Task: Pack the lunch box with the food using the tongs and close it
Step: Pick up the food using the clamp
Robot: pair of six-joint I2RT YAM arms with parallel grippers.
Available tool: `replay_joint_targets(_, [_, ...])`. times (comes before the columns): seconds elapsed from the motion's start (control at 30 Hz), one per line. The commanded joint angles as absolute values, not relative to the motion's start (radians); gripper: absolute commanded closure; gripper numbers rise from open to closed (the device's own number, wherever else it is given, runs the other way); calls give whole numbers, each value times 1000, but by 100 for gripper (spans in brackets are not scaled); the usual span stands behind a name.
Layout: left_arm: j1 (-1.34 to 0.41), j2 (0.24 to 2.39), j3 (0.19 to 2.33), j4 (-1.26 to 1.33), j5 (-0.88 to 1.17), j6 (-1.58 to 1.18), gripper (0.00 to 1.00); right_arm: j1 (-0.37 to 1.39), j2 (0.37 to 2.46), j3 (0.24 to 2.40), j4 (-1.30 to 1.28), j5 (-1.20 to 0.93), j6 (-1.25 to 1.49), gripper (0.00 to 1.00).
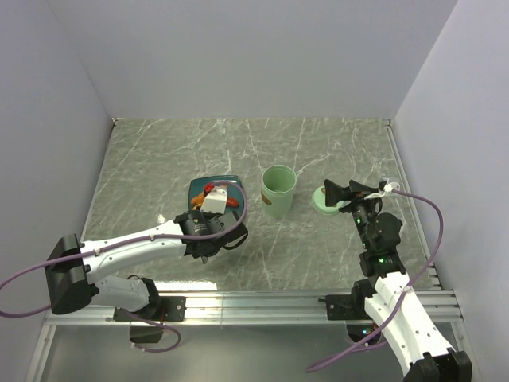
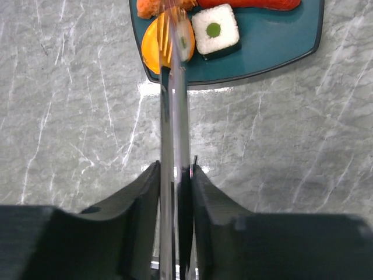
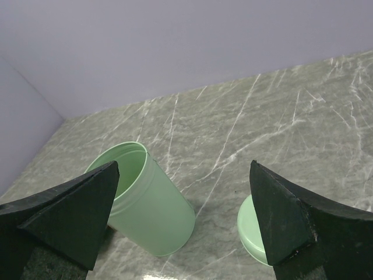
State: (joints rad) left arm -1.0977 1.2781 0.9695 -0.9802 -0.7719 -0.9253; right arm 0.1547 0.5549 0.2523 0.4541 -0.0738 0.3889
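Squeezing tongs [image 2: 173,116] with left gripper [image 2: 175,169] onto orange slice [image 2: 151,49], frame top; right gripper [image 3: 183,169] spread wide. Next: lift toward lunch box [image 1: 278,191].

The lunch box [image 1: 278,191] is seen upright and open at mid-table. A teal plate [image 1: 230,181] bearing red and orange food [image 1: 211,189] is set just left of it, with the left gripper [image 1: 211,208] held at its near edge. The lid [image 1: 320,203] is partly covered by the spread right gripper [image 1: 347,191].
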Motion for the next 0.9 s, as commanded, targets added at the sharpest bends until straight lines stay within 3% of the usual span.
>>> replay_joint_targets(0.0, [-1103, 1266, 971, -951, -767, -910, 71, 160, 551, 253, 480, -83, 393, 0])
replay_joint_targets(0.2, [-1101, 1220, 989, -968, -827, -934, 89, 160, 558, 255, 485, -81, 393, 0])
replay_joint_targets(0.5, [-1103, 1125, 1026, -973, -905, -953, 91, 161, 560, 253, 489, -78, 393, 0])
replay_joint_targets(0.87, [-1101, 1129, 1115, -655, -870, -625, 90, 161, 572, 256, 489, -68, 391, 0])
